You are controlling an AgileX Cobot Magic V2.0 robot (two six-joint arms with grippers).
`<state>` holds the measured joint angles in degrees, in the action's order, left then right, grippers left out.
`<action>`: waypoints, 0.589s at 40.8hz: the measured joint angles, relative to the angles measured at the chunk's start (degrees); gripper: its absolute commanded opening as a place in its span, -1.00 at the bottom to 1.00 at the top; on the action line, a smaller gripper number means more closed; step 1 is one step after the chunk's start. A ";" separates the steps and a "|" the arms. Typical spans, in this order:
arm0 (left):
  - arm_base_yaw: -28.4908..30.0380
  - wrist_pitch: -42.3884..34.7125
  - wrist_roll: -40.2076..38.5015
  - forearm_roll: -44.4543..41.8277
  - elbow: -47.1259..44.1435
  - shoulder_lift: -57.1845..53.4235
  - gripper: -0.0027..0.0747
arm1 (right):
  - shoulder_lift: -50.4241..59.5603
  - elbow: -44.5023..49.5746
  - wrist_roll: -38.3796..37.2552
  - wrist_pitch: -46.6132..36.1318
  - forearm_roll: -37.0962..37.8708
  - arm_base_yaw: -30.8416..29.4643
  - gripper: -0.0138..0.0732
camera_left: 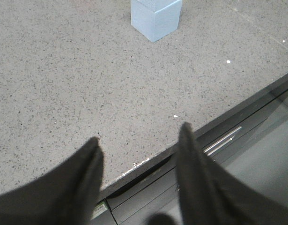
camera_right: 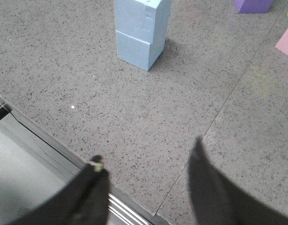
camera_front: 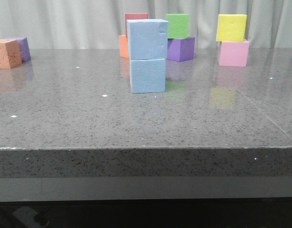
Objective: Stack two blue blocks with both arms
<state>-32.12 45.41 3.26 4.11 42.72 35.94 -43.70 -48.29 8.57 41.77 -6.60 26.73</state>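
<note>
Two sky-blue foam blocks stand stacked in the middle of the grey table: the upper block [camera_front: 147, 39] sits on the lower block [camera_front: 147, 75], turned a little off square. The stack also shows in the left wrist view [camera_left: 156, 18] and in the right wrist view [camera_right: 141, 29]. Neither arm appears in the front view. My left gripper [camera_left: 140, 138] is open and empty above the table's front edge, well away from the stack. My right gripper [camera_right: 147, 151] is open and empty, also over the front edge.
Behind the stack stand a red cube [camera_front: 136, 17], a green cube [camera_front: 177, 25] on a purple cube [camera_front: 180, 49], and a yellow cube [camera_front: 231, 27] on a pink cube [camera_front: 233, 53]. An orange cube [camera_front: 6, 53] and a purple cube [camera_front: 22, 47] stand at the far left.
</note>
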 measured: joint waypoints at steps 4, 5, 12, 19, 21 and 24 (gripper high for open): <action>0.00 -0.32 0.09 0.00 0.00 0.00 -0.82 | 0.00 0.60 0.00 0.00 0.00 0.00 -0.61; 0.00 -0.32 0.09 0.00 0.00 0.00 -0.87 | 0.00 0.74 0.00 0.00 0.00 0.00 -0.69; 0.00 -0.48 0.09 0.00 0.00 0.00 -0.98 | 0.00 1.22 0.00 0.00 0.00 0.00 -0.84; 0.00 -0.61 0.09 0.00 0.00 0.00 -0.98 | 0.00 1.22 0.00 -0.32 0.00 0.00 -0.84; 0.00 -0.61 0.09 0.00 0.00 0.00 -0.98 | 0.00 1.22 0.00 -0.59 0.00 0.00 -0.84; 0.00 -0.61 0.09 0.00 0.00 0.00 -0.98 | 0.00 1.22 0.00 -0.59 0.00 0.00 -0.84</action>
<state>-32.12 44.81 3.35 4.11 42.72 35.94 -43.70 -47.07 8.57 41.18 -6.60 26.73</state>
